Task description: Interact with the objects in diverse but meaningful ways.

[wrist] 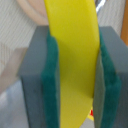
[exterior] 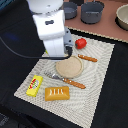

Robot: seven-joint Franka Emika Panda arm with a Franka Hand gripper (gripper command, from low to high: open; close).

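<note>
In the wrist view my gripper (wrist: pixel 75 85) is shut on the yellow banana (wrist: pixel 72 45), which stands upright between the green pads (wrist: pixel 52 85). In the exterior view the white arm (exterior: pixel 50 25) hangs over the back left of the striped placemat (exterior: pixel 100 75); it hides the gripper and the banana there. The red tomato (exterior: pixel 80 43) lies at the mat's far edge. The small yellow box (exterior: pixel 34 85) and the orange ridged bread block (exterior: pixel 57 93) lie at the mat's near edge.
A tan round plate (exterior: pixel 69 66) sits mid-mat just beside the arm, with an orange-handled knife (exterior: pixel 87 58) behind it and a fork (exterior: pixel 67 80) in front. Grey pots (exterior: pixel 92 11) and a bowl (exterior: pixel 123 16) stand on the wooden surface behind.
</note>
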